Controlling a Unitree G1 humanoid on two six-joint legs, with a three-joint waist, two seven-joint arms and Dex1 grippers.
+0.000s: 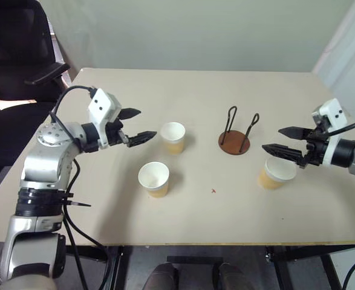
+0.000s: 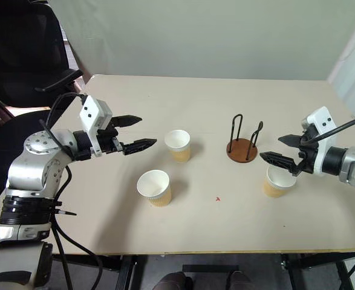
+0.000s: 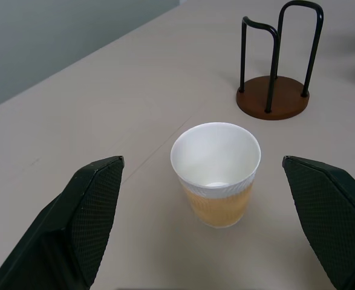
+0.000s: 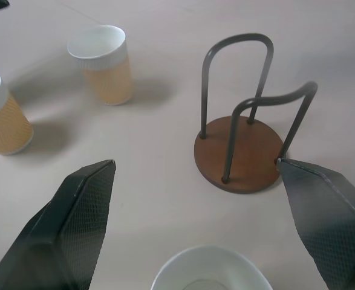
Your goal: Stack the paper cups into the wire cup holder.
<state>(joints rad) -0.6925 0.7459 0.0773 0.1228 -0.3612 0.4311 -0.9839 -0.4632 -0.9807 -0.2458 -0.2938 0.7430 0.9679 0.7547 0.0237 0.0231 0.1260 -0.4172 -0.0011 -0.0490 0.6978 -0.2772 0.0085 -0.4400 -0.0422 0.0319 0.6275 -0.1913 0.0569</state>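
With the wire cup holder (image 1: 234,144) empty at centre-right, the left gripper (image 1: 136,125), jaws wide and empty, points rightward at the upright paper cup (image 1: 173,137) just beyond its tips, while the right gripper (image 1: 280,141), equally agape and empty, hovers over another cup (image 1: 276,173).

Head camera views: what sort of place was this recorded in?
Probably an office or lab room: a plain beige table set against a bare wall, with a black office chair beside it.
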